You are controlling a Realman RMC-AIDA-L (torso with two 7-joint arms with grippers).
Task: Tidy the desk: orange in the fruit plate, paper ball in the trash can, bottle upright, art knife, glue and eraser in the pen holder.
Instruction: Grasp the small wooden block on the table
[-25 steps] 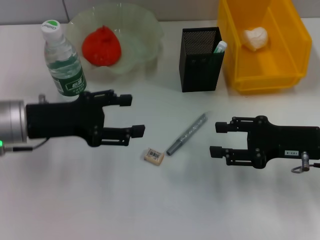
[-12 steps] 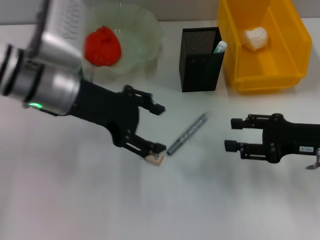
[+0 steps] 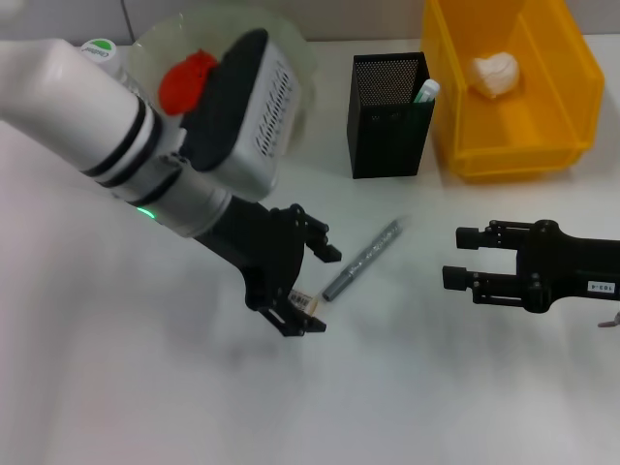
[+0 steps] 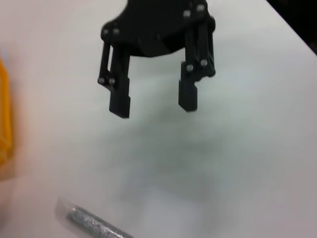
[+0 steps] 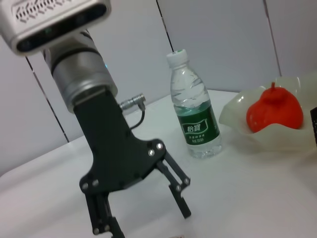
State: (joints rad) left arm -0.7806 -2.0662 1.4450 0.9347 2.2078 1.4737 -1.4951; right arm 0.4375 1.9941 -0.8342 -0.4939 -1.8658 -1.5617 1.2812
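My left gripper (image 3: 318,291) is open and points down at the table, its fingers on either side of the small tan eraser (image 3: 302,301). It also shows in the right wrist view (image 5: 146,222). The grey art knife (image 3: 363,259) lies just right of it, also in the left wrist view (image 4: 94,225). My right gripper (image 3: 455,258) is open and empty, right of the knife; the left wrist view shows it (image 4: 153,101). The glue (image 3: 426,91) stands in the black pen holder (image 3: 387,121). The orange (image 3: 189,79) lies in the fruit plate (image 3: 295,68). The paper ball (image 3: 496,74) is in the yellow bin (image 3: 542,126). The bottle (image 5: 194,121) stands upright.
My left arm's white and grey forearm (image 3: 126,145) crosses the left part of the table and hides most of the bottle in the head view; only its cap (image 3: 97,48) shows. The plate, pen holder and bin line the far edge.
My left arm has swung right and forward, turning its open gripper down over the eraser. My right gripper has drawn back a little to the right.
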